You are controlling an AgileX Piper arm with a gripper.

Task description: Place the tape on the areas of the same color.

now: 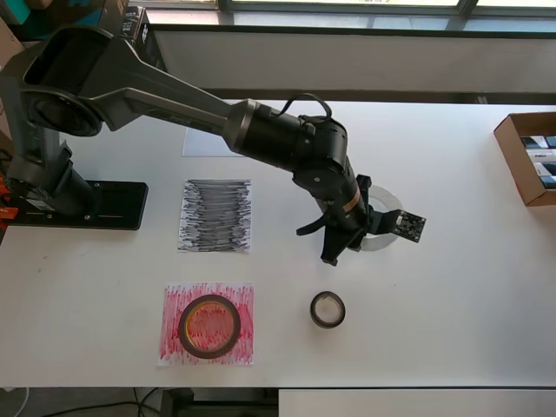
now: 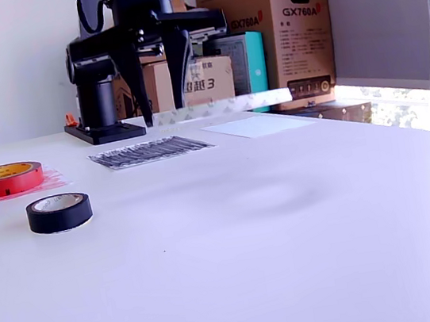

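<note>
Tape is seen in three rolls. A red roll (image 1: 209,326) is already lying on the red sheet (image 1: 207,324), so this part looks done. A black roll (image 1: 327,309) is lying flat on the bare table (image 1: 452,295), away from every sheet. A pale roll (image 2: 216,109) is held in the claw (image 1: 343,239), which is closed on it and is raised above the table; in the exterior view the roll is seen edge-on, flat like a disc, between the two dark fingers (image 2: 179,62).

The white sheet (image 1: 204,143) is judged to be the goal for this roll. In the overhead view it is up and to the left of the claw, beyond the black sheet (image 1: 215,215) and partly hidden under the arm. So the move is expected to go toward the arm's base, and the roll should be kept level for release.

The black roll lies just below the claw in the overhead view, and the black sheet is to its upper left.
</note>
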